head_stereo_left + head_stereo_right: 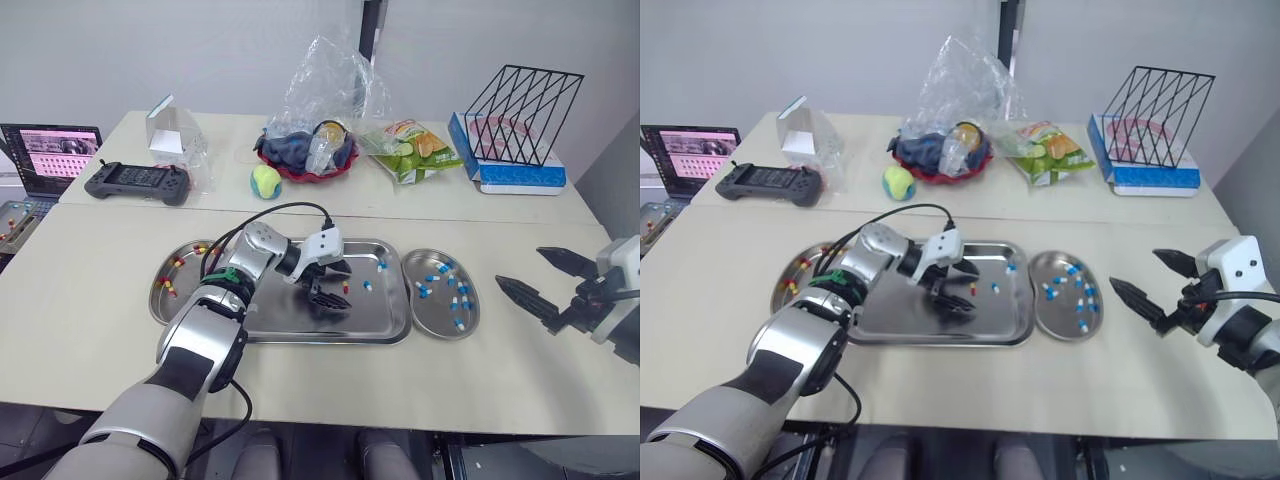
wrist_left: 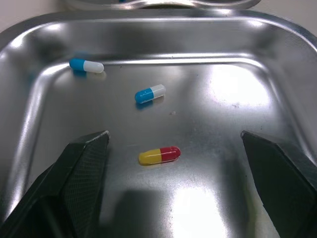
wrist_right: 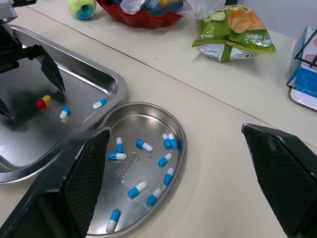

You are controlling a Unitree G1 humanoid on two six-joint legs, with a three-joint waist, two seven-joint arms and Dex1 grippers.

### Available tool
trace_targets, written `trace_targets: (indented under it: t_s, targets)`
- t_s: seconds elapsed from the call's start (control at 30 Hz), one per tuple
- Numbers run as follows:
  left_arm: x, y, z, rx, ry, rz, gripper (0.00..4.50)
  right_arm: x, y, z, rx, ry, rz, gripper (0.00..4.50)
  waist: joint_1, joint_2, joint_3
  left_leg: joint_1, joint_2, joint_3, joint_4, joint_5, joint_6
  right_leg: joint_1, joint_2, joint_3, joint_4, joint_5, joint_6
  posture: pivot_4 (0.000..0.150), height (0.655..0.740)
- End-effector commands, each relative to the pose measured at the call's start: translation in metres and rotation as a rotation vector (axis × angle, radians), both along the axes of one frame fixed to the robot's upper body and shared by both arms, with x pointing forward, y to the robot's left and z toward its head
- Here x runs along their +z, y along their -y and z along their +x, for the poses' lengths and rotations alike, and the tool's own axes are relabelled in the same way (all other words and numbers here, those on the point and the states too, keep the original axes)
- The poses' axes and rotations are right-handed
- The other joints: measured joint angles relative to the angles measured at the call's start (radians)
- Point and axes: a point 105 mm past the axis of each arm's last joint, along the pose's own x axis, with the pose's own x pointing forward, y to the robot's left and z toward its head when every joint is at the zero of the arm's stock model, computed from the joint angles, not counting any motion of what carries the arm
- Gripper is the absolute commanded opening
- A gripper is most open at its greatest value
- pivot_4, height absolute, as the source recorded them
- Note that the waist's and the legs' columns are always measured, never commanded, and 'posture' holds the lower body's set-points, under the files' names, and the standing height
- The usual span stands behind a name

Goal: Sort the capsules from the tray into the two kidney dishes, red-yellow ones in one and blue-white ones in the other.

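While one red-yellow capsule (image 2: 159, 155) lies loose on the tray (image 1: 290, 325) floor, the left pincer (image 1: 338, 285) hangs just above it, wide open and empty, with a finger on either side. Two blue-white capsules (image 2: 149, 93) lie near it in the same tray, toward the right dish (image 3: 148, 171), which holds many blue-white ones; the left dish (image 1: 160, 298) holds red-yellow ones. The right pincer (image 1: 519, 266) hovers open and empty over the surface (image 1: 400, 400), well apart from the dishes. Picking the red-yellow capsule looks to be the step in hand; next the left pincer must lower, close on it and carry it to the left dish
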Motion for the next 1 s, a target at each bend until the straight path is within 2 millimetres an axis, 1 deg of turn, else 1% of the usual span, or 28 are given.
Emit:
trace_targets:
  t_s: [0.03,0.1,0.17,0.4,0.67,0.77,0.8,0.83,0.9,1.0]
  targets:
    - [0.005,0.003,0.007,0.02,0.063,0.051,3.35,0.013,0.004,-0.002,-0.024,0.066,-0.027,4.5,0.0,0.0,0.0,0.0,0.0,0.0,0.0,0.0,0.0,0.0,0.0,0.0,0.0,0.0,0.0,0.15,0.7174]
    - [0.001,0.0,0.007,0.021,0.062,0.081,2.66,0.009,0.008,-0.001,-0.048,0.056,-0.043,4.5,0.0,0.0,0.0,0.0,0.0,0.0,0.0,0.0,0.0,0.0,0.0,0.0,0.0,0.0,0.0,0.15,0.7174]
    - [-0.001,-0.001,0.006,0.014,0.055,0.095,2.01,0.008,0.008,-0.001,-0.048,0.052,-0.043,4.5,0.0,0.0,0.0,0.001,0.0,0.0,0.0,0.0,0.0,0.001,0.0,0.0,0.0,0.0,0.0,0.15,0.7174]
    - [-0.006,-0.007,0.003,-0.013,0.045,0.128,2.01,0.007,0.005,0.001,-0.037,0.047,-0.039,4.5,0.0,0.0,0.0,0.001,0.0,0.0,0.0,0.0,0.0,0.001,0.0,0.0,0.0,0.0,0.0,0.15,0.7174]
    - [-0.007,-0.009,0.003,-0.014,0.047,0.132,2.01,0.006,0.003,0.005,-0.031,0.042,-0.039,4.5,0.0,0.0,0.0,0.002,0.0,0.0,0.0,0.0,0.0,0.001,0.0,0.0,0.0,0.0,0.0,0.15,0.7174]
    - [-0.007,-0.01,0.003,-0.014,0.049,0.131,1.25,0.006,0.003,0.008,-0.026,0.04,-0.04,4.5,0.0,0.0,0.0,0.002,0.0,0.0,0.0,0.0,0.0,0.002,0.0,0.0,0.0,0.0,0.0,0.15,0.7174]
    - [-0.007,-0.01,0.003,-0.015,0.049,0.132,0.96,0.006,0.003,0.008,-0.025,0.04,-0.041,4.5,0.0,0.0,0.0,0.002,0.0,0.0,0.0,0.0,0.0,0.002,0.0,0.0,0.0,0.0,0.0,0.15,0.7174]
    - [-0.007,-0.011,0.003,-0.013,0.052,0.133,0.57,0.006,0.003,0.009,-0.024,0.039,-0.041,4.5,0.0,0.0,0.0,0.002,0.0,0.0,0.0,0.0,0.0,0.002,0.0,0.0,0.0,0.0,0.0,0.15,0.7174]
    - [-0.007,-0.011,0.004,-0.009,0.054,0.134,0.04,0.006,0.003,0.009,-0.023,0.039,-0.04,4.5,0.0,0.0,0.0,0.002,0.0,0.0,0.0,0.0,0.0,0.002,0.0,0.0,0.0,0.0,0.0,0.15,0.7174]
    - [-0.006,-0.011,0.004,-0.005,0.057,0.132,0.02,0.006,0.003,0.01,-0.021,0.038,-0.04,4.5,0.0,0.001,0.0,0.002,0.0,0.0,0.0,0.0,0.0,0.002,0.0,0.0,0.0,0.0,0.0,0.15,0.7174]
